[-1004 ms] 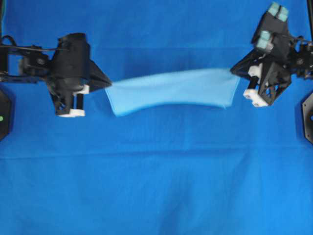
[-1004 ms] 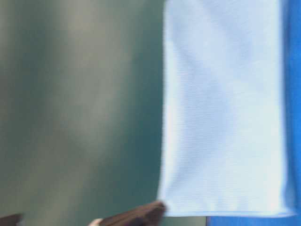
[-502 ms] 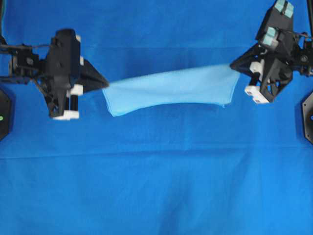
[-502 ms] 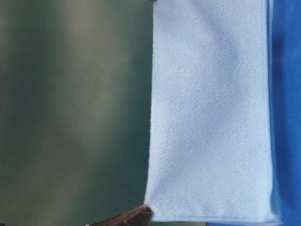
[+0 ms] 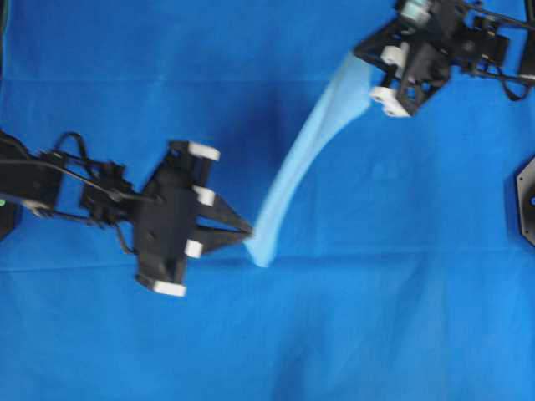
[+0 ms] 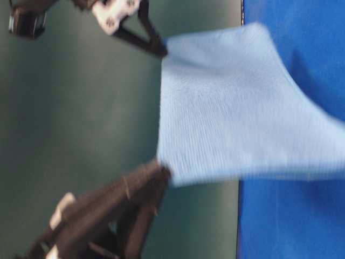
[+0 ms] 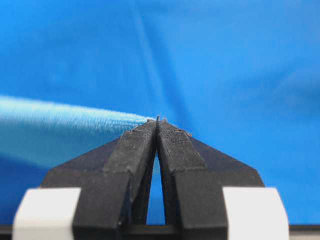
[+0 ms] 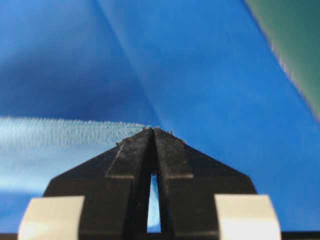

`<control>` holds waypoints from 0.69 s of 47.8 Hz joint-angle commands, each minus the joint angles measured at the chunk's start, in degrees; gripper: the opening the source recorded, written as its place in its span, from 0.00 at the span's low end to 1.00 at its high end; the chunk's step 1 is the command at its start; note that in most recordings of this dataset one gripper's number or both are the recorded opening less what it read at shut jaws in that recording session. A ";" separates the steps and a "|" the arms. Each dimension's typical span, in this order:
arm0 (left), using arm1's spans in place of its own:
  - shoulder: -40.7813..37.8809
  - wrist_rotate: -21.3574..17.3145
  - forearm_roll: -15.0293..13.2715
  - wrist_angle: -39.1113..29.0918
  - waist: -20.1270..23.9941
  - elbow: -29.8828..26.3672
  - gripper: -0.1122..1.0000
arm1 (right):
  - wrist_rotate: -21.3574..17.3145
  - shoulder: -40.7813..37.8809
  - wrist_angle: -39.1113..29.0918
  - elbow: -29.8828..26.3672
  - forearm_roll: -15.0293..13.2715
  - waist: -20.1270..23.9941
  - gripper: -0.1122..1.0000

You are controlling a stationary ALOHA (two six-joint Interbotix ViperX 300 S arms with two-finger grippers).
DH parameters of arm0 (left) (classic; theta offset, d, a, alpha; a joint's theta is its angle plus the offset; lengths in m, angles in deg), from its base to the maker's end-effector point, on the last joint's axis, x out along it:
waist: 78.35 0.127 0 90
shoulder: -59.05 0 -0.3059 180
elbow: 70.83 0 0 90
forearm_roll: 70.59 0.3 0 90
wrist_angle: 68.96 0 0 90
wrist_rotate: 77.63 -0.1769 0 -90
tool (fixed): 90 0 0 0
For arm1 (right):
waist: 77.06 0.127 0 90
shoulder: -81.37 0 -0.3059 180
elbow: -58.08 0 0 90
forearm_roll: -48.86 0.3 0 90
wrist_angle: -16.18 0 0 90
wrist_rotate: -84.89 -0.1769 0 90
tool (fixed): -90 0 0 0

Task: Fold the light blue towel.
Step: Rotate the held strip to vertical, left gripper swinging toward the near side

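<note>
Between both hands, taut towel (image 5: 311, 142) edge

Light is even and bright across the overhead view, with no glare on the deep blue sheet (image 5: 351, 334). A soft, dark shadow lies on the sheet just left of the light blue towel (image 5: 305, 154), and fainter shading sits under the left arm. Both arms and the towel's edges smear with motion blur in this view.

The table-level view is the softest: the towel (image 6: 237, 124) is blurred, the dark left claw (image 6: 164, 172) in the foreground is out of focus, and the green backdrop (image 6: 81, 118) is dim and featureless.

Both wrist views are sharp on the claw tips, whose rough texture shows; the sheet behind dissolves into smooth blur with vague darker patches.
</note>
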 commanded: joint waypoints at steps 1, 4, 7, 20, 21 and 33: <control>-1.41 -0.26 -0.18 0.44 -1.85 -4.31 0.13 | 0.26 -2.46 1.67 -4.22 -1.85 -1.32 0.11; -2.64 -0.70 -0.18 0.44 -2.29 -6.06 0.13 | 0.44 -4.66 2.37 -6.42 -2.81 -1.41 0.11; -3.87 -2.37 -0.18 0.79 -2.81 -7.65 0.13 | 0.62 -6.59 2.99 -8.79 -3.43 -1.41 0.11; -5.89 -5.19 -0.18 0.88 -3.34 -8.88 0.13 | 0.88 -10.46 2.99 -13.18 -3.78 -1.76 0.11; -5.89 -5.19 -0.18 0.88 -3.34 -8.79 0.13 | 0.88 -10.46 2.99 -13.10 -3.78 -1.76 0.11; -8.96 -6.68 -0.18 5.01 -2.90 -9.76 0.13 | 0.62 -7.65 1.93 -9.76 -3.78 -2.20 0.11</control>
